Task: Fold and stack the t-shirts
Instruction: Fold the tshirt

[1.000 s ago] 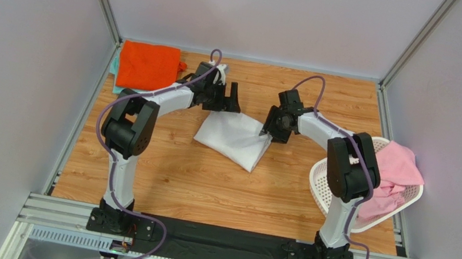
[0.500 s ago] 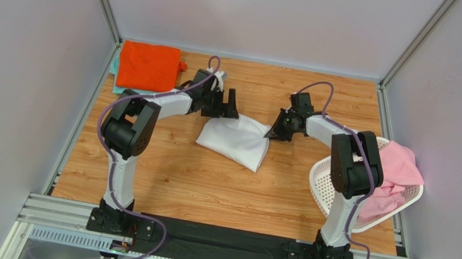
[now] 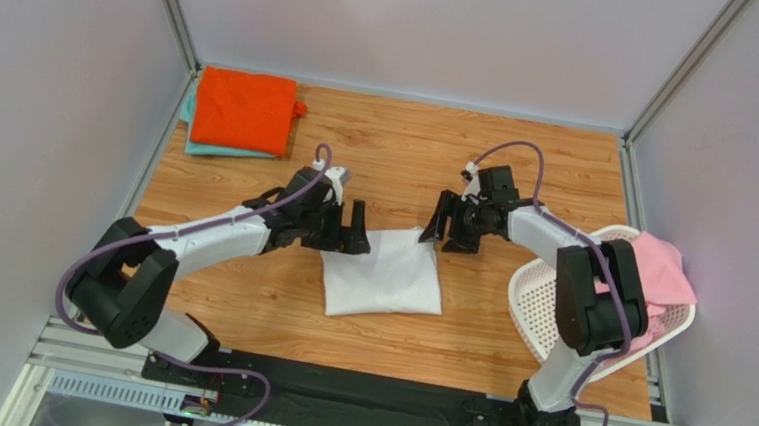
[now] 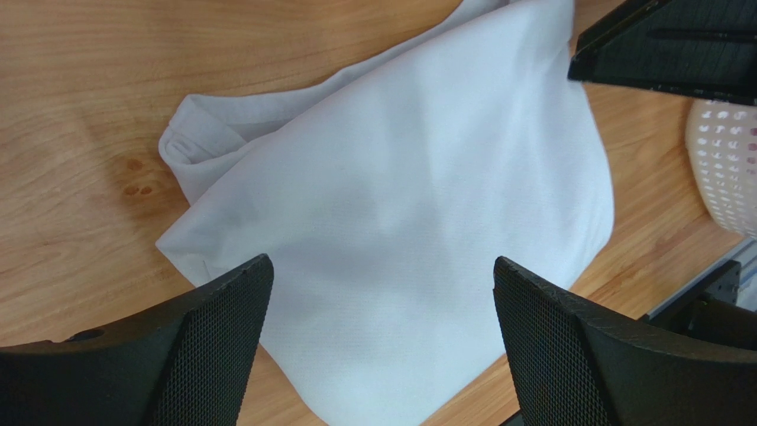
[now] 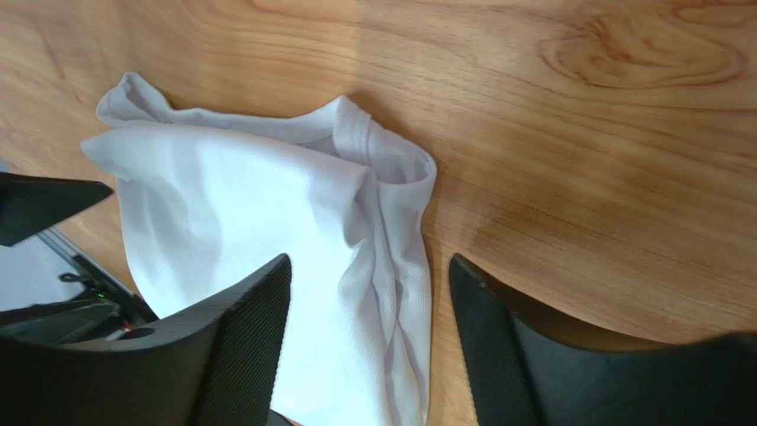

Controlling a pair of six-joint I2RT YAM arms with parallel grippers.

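A folded white t-shirt (image 3: 384, 273) lies on the wooden table (image 3: 333, 320) between my grippers; it fills the left wrist view (image 4: 400, 231) and shows in the right wrist view (image 5: 266, 213). My left gripper (image 3: 342, 228) is open and empty at the shirt's far left corner. My right gripper (image 3: 450, 228) is open and empty at its far right corner. A folded orange t-shirt (image 3: 243, 108) lies on a teal one (image 3: 202, 148) at the back left. A pink t-shirt (image 3: 649, 290) hangs over the basket.
A white perforated laundry basket (image 3: 542, 302) stands at the table's right edge, also seen in the left wrist view (image 4: 724, 160). An aluminium rail (image 3: 365, 405) runs along the near edge. Grey walls enclose the table.
Both grippers moved toward me, the left one the most. The white shirt has shifted nearer and turned, now lying flatter and squarer. Both grippers are off the cloth and open.
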